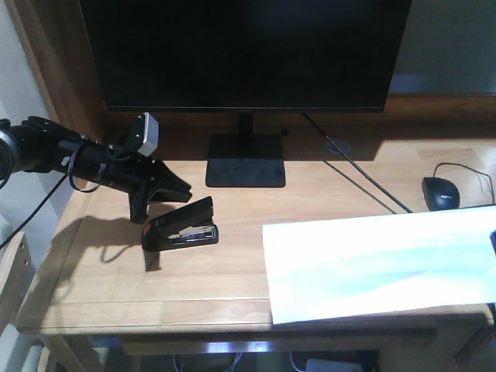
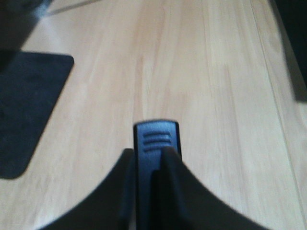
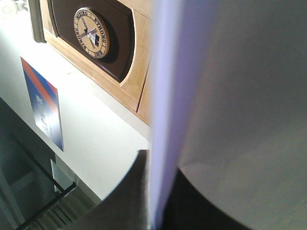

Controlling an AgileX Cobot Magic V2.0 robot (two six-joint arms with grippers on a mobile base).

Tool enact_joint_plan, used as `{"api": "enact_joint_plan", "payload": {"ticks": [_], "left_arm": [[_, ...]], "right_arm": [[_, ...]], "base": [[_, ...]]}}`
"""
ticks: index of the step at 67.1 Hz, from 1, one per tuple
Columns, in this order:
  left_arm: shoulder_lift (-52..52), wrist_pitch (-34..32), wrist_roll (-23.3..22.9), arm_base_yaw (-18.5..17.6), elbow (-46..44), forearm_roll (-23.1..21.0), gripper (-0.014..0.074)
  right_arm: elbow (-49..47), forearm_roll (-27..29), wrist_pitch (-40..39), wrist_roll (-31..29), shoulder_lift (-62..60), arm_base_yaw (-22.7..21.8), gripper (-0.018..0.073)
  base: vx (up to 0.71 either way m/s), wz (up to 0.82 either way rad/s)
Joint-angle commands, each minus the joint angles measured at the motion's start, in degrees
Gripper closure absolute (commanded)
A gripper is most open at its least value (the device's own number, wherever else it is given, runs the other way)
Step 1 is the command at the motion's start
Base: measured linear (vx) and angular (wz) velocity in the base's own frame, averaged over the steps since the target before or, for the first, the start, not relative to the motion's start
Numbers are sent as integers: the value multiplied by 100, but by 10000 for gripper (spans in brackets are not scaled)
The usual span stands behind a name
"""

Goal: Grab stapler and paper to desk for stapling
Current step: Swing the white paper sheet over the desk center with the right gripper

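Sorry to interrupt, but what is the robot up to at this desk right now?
It is bringing a stapler and a sheet of paper to the desk. The left gripper has its jaws closed on one end of the black stapler, low over the desk's left part. The right gripper holds the white paper by an edge, and the sheet lies across the right side near the mouse. Stapler and paper are apart, with nothing stapled yet.
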Motion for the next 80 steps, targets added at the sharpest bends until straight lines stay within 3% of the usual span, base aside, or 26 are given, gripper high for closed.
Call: {"api": "enact_joint_plan", "payload": {"ticks": [1,80], "left_arm": [[-293,-38,-226,-91,-127,-24,606],[-287,201,-219,-112,-127,-169,603]], "right_arm": [[143,96,-316,-34,27,-1,564],[143,96,-316,-34,27,-1,564]], "base": [[0,0],[0,0]]}}
